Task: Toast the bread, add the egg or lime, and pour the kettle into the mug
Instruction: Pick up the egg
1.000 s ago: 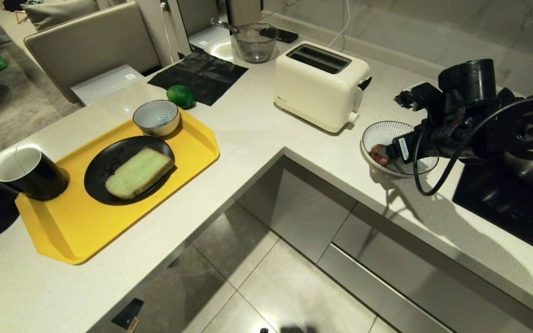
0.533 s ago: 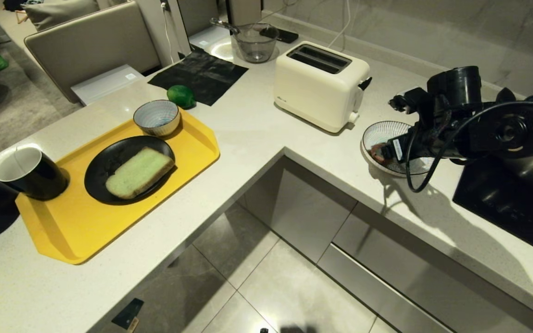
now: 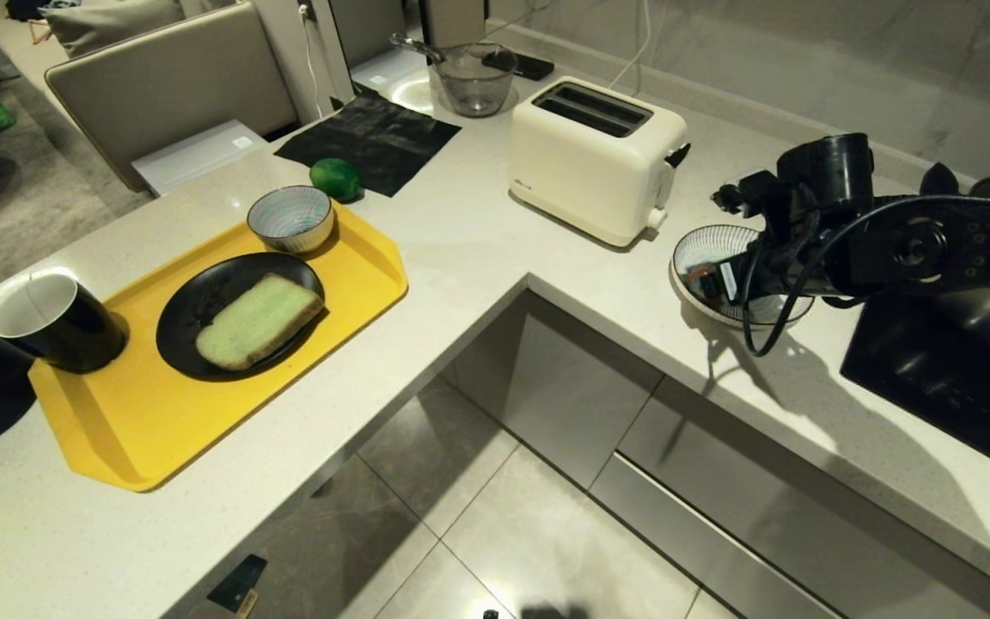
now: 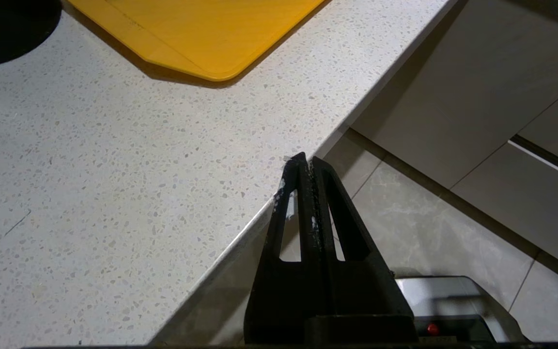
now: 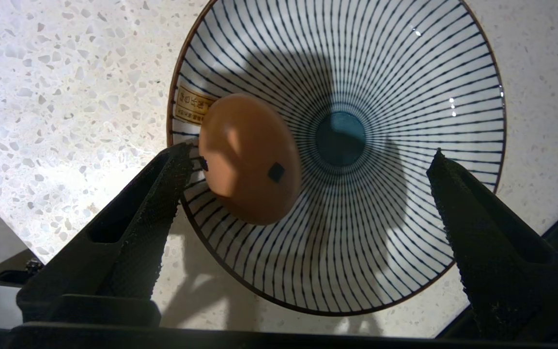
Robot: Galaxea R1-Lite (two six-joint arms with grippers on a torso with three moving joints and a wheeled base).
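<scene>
Right gripper [image 5: 308,155] hangs over the striped bowl [image 5: 405,232], jaws spread wide, nothing held. The egg [image 5: 250,157] lies inside that bowl against its sloped wall, just beside one finger [image 5: 162,194]; contact cannot be told. In the head view the arm's cable crosses the bowl. The toaster [image 3: 594,155] stands near. The bread [image 3: 259,320] rests on a black plate [image 3: 194,301] on the yellow tray [image 3: 349,275]. The lime [image 3: 336,179] sits beyond the tray. Left gripper [image 4: 305,162] is closed and empty at the counter edge.
</scene>
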